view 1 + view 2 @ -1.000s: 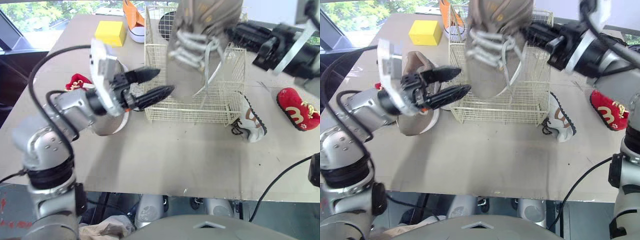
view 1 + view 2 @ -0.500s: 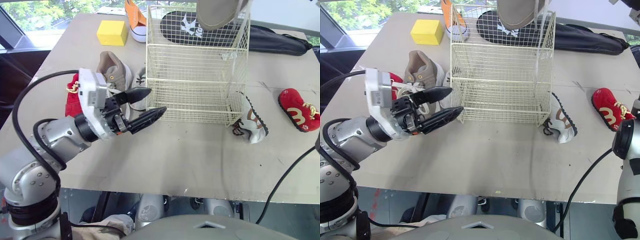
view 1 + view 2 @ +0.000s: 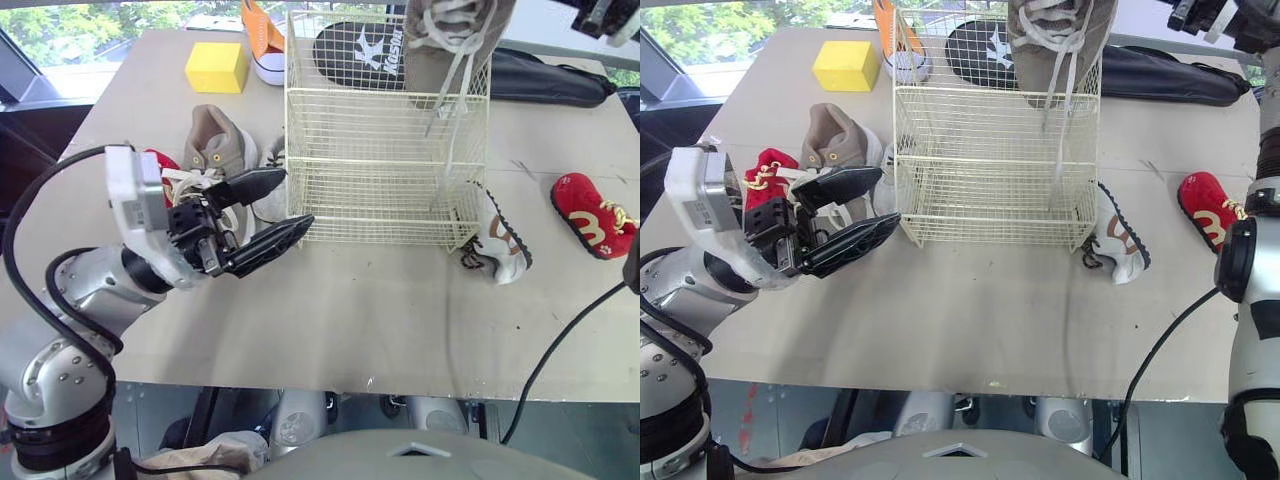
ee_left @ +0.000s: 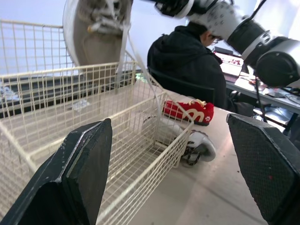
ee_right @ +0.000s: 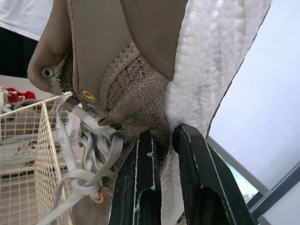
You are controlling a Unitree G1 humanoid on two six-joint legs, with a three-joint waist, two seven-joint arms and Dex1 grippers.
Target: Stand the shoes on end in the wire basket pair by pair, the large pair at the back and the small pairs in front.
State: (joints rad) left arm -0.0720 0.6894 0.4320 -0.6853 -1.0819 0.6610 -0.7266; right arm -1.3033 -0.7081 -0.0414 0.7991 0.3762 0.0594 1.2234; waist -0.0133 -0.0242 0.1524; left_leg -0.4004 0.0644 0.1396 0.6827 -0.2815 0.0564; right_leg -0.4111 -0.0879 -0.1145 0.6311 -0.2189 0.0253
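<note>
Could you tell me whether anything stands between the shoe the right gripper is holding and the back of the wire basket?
Nothing visible does: the wire basket is empty, and the tan shoe in the right gripper hangs over its back, laces dangling down.

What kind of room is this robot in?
Probably a robot lab or office: a person sits at a laptop beyond the big table, and trees show through a window.

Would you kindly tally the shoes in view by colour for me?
Taupe shoes: 2
Red shoes: 2
White shoes: 2
Orange shoes: 1
Total: 7
</note>
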